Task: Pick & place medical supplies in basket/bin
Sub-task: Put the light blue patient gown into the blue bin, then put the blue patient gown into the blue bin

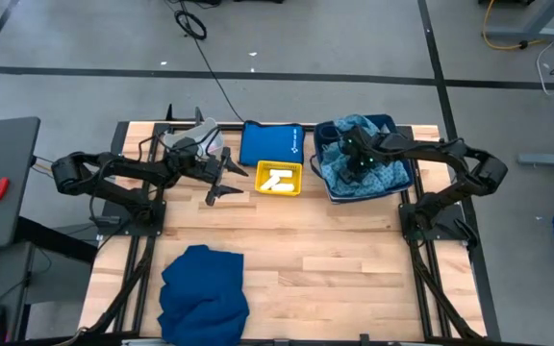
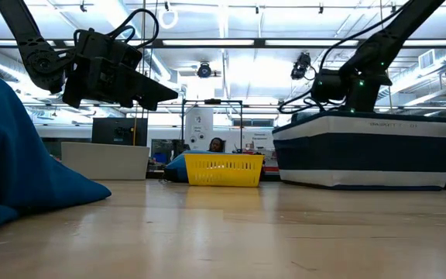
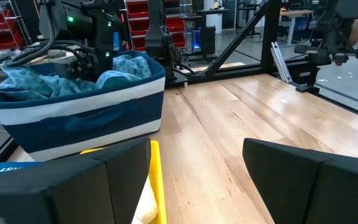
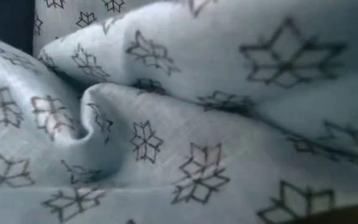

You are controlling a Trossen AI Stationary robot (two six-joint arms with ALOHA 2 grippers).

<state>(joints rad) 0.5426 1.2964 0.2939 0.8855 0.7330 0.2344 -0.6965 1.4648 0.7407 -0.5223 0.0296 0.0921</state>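
My left gripper (image 1: 227,183) is open and hangs above the table just left of the small yellow basket (image 1: 279,178), which holds white rolls (image 1: 278,182). In the left wrist view its fingers (image 3: 197,165) stand apart beside the basket's rim (image 3: 155,177), touching nothing. My right gripper (image 1: 356,161) is down inside the blue-and-white bin (image 1: 404,178), over the patterned light-blue cloth (image 4: 166,124) that lies bunched in it. The plain dark-blue cloth (image 1: 203,293) lies heaped on the table's near left part. No vials show.
A flat blue pouch with a white logo (image 1: 272,142) lies at the far edge, right behind the basket. The bare wooden tabletop (image 1: 354,259) stretches from the bin toward the near edge. The arm mounts stand at the table's left and right sides.
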